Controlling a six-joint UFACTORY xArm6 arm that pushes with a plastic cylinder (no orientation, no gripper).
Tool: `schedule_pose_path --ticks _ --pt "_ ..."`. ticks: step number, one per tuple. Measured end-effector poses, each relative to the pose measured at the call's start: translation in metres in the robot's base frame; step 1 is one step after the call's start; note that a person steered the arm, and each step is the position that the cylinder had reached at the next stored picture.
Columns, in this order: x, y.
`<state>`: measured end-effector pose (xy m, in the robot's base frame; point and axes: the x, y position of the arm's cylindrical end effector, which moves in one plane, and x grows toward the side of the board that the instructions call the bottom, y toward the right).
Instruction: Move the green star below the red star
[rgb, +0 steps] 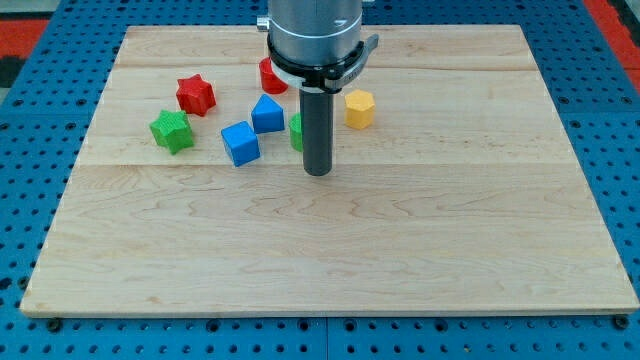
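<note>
The green star (172, 131) lies at the board's left, just below and left of the red star (196, 95); the two almost touch. My tip (317, 172) rests on the board near the middle, well to the right of both stars. A second green block (296, 131) is mostly hidden behind the rod, so its shape cannot be made out.
A blue cube (240, 143) and another blue block (267, 114) lie between the stars and the rod. A red block (271, 77) sits partly hidden under the arm's housing. A yellow hexagonal block (359, 108) is right of the rod. The wooden board (400, 250) fills most of the view.
</note>
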<state>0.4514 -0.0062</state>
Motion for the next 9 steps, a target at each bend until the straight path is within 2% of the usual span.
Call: schedule_pose_path --ticks 3,4,6,7,8,9 --pt "0.02 -0.028" --pt "0.05 -0.088" --pt "0.039 -0.228" --pt "0.019 -0.278" --pt "0.004 -0.299" --pt "-0.026 -0.296"
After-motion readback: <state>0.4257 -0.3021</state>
